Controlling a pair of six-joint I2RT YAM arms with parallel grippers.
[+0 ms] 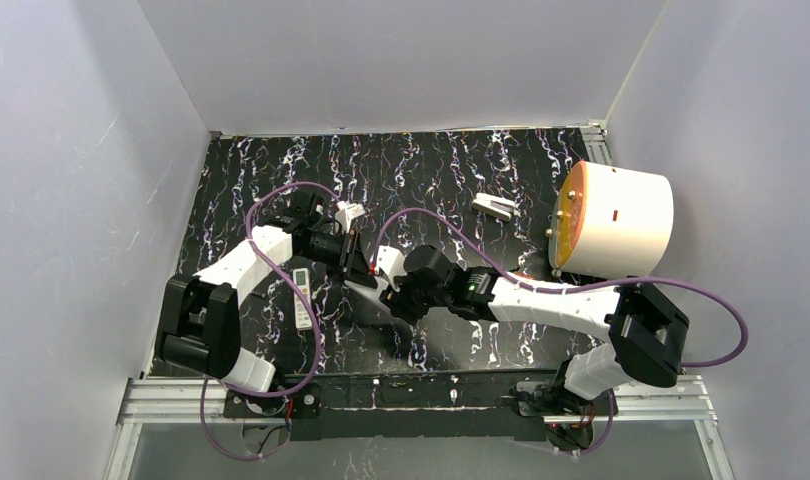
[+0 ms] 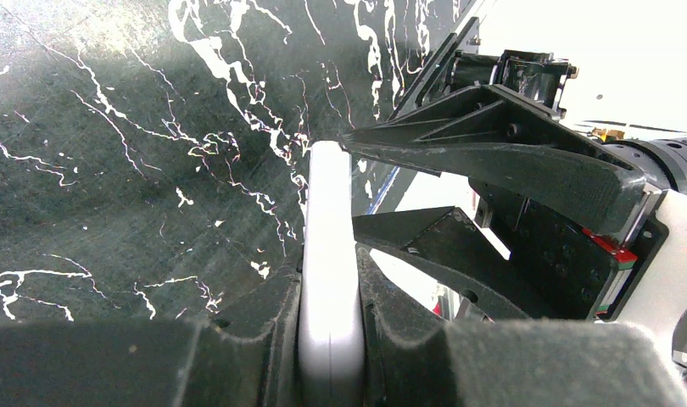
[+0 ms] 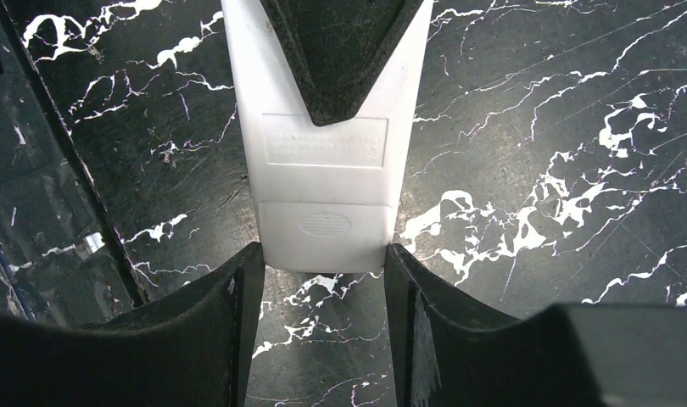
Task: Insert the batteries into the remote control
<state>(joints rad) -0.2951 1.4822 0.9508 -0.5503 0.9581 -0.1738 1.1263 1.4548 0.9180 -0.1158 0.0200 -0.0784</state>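
Note:
A white remote control (image 3: pixel 323 170) hangs above the black marbled table, its back facing the right wrist camera with the battery cover (image 3: pixel 325 225) in place. My left gripper (image 2: pixel 330 288) is shut on it edge-on, so in the left wrist view the remote control (image 2: pixel 329 220) shows only as a thin white strip. My right gripper (image 3: pixel 321 263) has its two fingertips pressed against both sides of the cover end. In the top view the left gripper (image 1: pixel 353 255) and right gripper (image 1: pixel 386 290) meet mid-table. The batteries are out of view.
A second white remote (image 1: pixel 302 297) lies flat on the table beside the left arm. A small white piece (image 1: pixel 494 207) rests farther back. A large white drum with an orange face (image 1: pixel 611 220) stands at the back right. White walls close in the table.

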